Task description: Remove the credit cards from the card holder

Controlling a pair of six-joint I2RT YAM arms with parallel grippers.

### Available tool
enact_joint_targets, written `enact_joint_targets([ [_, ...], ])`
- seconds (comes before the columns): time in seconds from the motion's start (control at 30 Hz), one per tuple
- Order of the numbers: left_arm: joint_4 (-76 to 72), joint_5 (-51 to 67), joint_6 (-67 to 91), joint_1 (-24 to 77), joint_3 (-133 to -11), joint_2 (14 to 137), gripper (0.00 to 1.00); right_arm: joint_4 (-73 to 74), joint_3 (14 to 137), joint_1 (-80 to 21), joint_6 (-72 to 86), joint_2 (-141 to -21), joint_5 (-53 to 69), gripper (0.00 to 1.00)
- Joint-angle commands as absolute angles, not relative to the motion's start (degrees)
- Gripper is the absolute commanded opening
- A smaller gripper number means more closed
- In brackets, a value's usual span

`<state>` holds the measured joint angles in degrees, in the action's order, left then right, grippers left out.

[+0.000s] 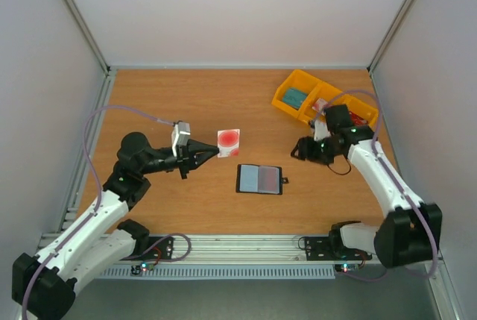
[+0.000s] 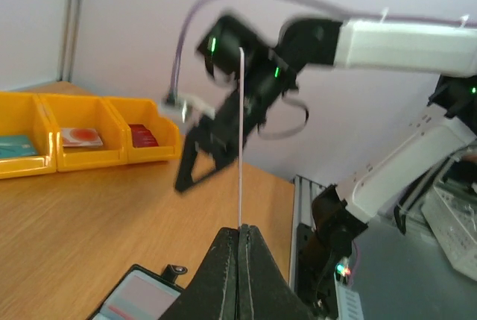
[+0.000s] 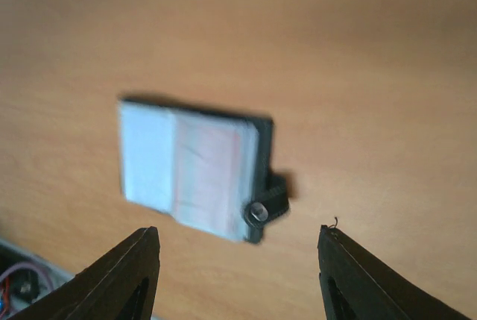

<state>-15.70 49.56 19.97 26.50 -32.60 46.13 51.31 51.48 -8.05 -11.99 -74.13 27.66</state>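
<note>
the left gripper (image 1: 216, 151), over the bench (image 1: 171, 100) left of its middle, is clamped on a credit card (image 1: 229, 142). the right gripper (image 3: 238, 249) hangs right of middle, fingers spread with nothing between them. a yellow tray (image 1: 285, 90) sits at the far right corner, cards in its compartments. the card holder (image 1: 259, 179) lies open and flat near the bench's middle, ahead of the right fingers and touching neither. the held card, white with a red disc, juts from the left fingertips.
</note>
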Motion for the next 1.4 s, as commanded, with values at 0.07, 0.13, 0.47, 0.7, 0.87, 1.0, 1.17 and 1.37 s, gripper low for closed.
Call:
enact_joint_targets([
  [0.07, -8.6, 58.4, 3.1, 28.1, -32.7, 46.2, 0.0, 57.2, 71.4, -24.2, -31.9, -63.3, 23.0, 0.59],
  [0.13, -3.6, 61.2, -7.5, 28.4, -33.4, 46.0, 0.0, 58.4, 76.7, -30.4, -38.6, -61.8, 32.0, 0.62],
  [0.47, 12.7, 58.7, -24.5, 30.7, -36.8, 46.9, 0.0, 72.9, 94.0, -55.1, -45.9, -74.5, 16.3, 0.78],
  [0.7, 12.9, 58.8, -25.5, 32.0, -36.9, 47.1, 0.0, 75.4, 98.7, -58.2, -47.5, -81.6, 14.4, 0.65],
  [0.87, 13.3, 58.5, -25.5, 32.2, -37.0, 46.9, 0.0, 74.7, 98.1, -58.2, -47.6, -82.4, 17.1, 0.25],
  [1.0, 12.7, 58.4, -24.7, 32.3, -36.7, 46.8, 0.0, 73.9, 96.8, -58.2, -47.3, -81.5, 17.9, 0.02],
  [1.17, 8.1, 54.8, -20.6, 32.4, -35.4, 46.5, 0.12, 71.4, 94.6, -55.3, -44.8, -78.9, 16.9, 0.01],
  [1.37, -4.2, 41.0, -8.9, 32.3, -31.0, 44.6, 0.99, 59.8, 85.1, -27.0, -28.4, -73.4, 22.4, 0.01],
])
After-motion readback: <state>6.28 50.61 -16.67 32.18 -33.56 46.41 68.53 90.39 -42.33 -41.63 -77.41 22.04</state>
